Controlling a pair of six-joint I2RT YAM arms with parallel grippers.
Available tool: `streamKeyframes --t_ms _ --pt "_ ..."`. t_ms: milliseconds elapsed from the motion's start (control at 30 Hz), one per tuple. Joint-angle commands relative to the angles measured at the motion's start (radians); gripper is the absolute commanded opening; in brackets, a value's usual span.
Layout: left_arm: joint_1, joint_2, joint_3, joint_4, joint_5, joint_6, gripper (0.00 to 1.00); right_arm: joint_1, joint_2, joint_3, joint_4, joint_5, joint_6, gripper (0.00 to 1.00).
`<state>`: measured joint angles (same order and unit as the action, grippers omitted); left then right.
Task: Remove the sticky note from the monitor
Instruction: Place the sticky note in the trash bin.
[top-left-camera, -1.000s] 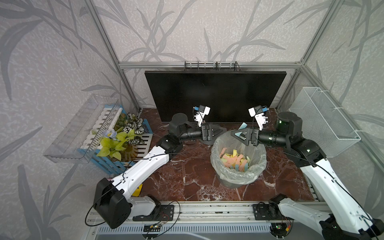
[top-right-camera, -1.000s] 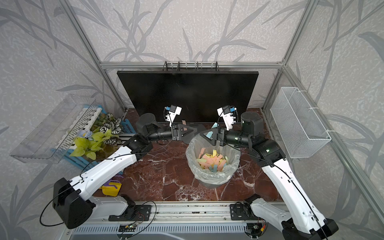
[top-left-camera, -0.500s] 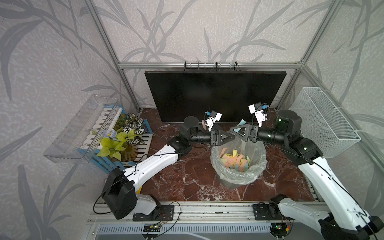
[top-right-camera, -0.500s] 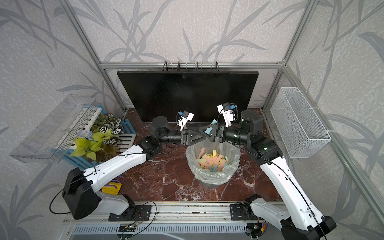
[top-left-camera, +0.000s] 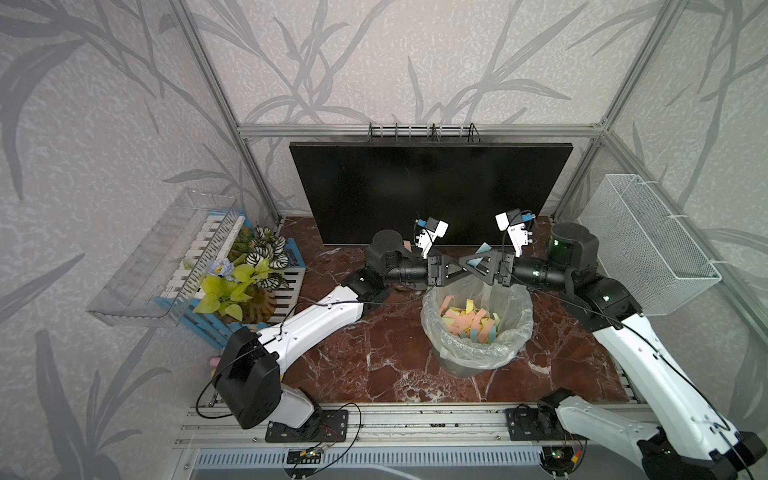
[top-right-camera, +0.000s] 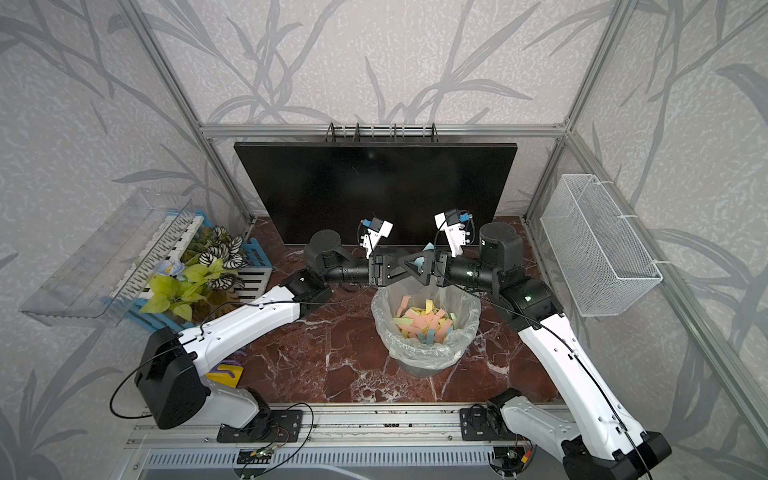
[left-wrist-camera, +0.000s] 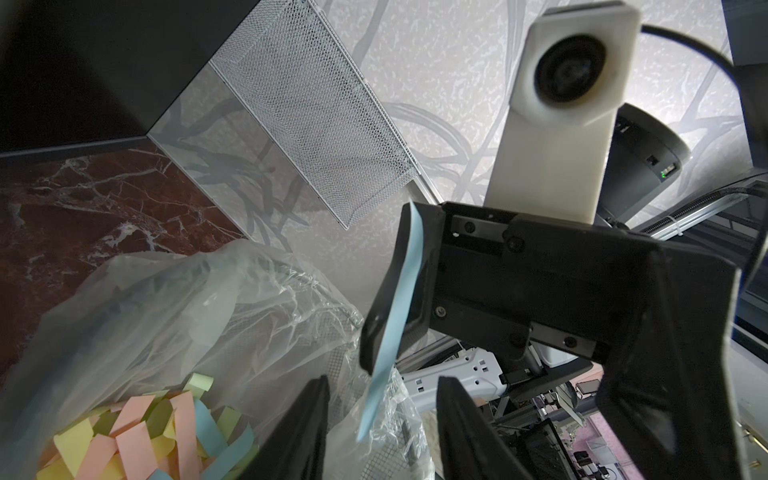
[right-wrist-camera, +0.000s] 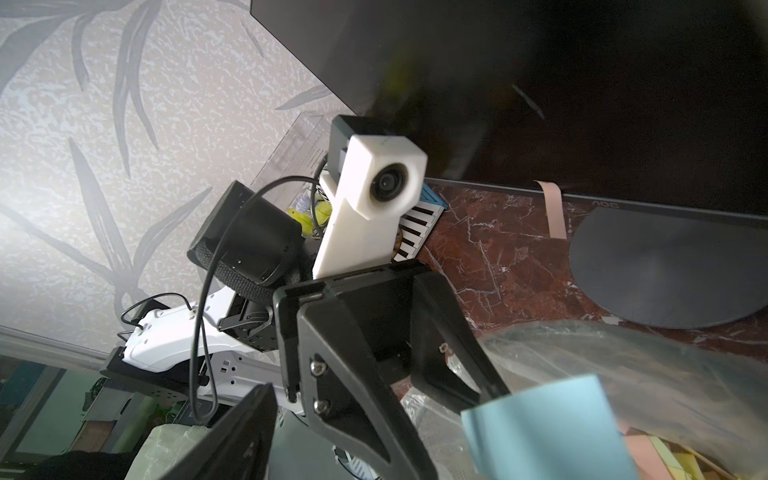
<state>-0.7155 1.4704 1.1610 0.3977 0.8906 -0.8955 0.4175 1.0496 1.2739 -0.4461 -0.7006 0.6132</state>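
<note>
The black monitor (top-left-camera: 428, 191) (top-right-camera: 374, 191) stands at the back on a round grey base (right-wrist-camera: 665, 266). Both grippers meet tip to tip above the lined bin (top-left-camera: 478, 353). My right gripper (top-left-camera: 463, 266) (right-wrist-camera: 386, 432) is open wide, and a light blue sticky note (left-wrist-camera: 399, 299) (right-wrist-camera: 544, 428) (top-left-camera: 483, 249) clings to one of its fingers. My left gripper (top-left-camera: 471, 269) (left-wrist-camera: 382, 380) has its fingers (left-wrist-camera: 299, 428) either side of the note's hanging end, apart from it. A pinkish sticky note (right-wrist-camera: 552, 208) hangs from the monitor's lower edge.
The bin holds several coloured notes (top-left-camera: 469, 320). A white wire basket (top-left-camera: 648, 249) hangs on the right wall. At the left are a clear plastic tray (top-left-camera: 166, 257), a potted plant (top-left-camera: 241, 278) and a blue slatted crate (top-left-camera: 291, 274).
My left arm has reached right until its gripper meets the right one, and its jaws have narrowed around the blue note. The right gripper stays open above the bin.
</note>
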Motion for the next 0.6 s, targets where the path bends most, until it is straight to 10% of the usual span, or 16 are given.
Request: streamKeyframes --t_ms 0,333,567 --pt "-0.008 0.006 0.04 0.046 -0.008 -0.001 0.38 -0.003 -0.023 -0.008 0.016 0.009 0.0 0.81" --pt "-0.026 0.032 0.063 0.038 -0.002 -0.002 0.01 -0.008 -0.043 -0.02 0.006 0.034 -0.002 0.81" --pt "-0.028 -0.019 0.052 -0.078 -0.035 0.058 0.0 -0.086 -0.107 -0.002 -0.118 0.195 -0.037 0.81"
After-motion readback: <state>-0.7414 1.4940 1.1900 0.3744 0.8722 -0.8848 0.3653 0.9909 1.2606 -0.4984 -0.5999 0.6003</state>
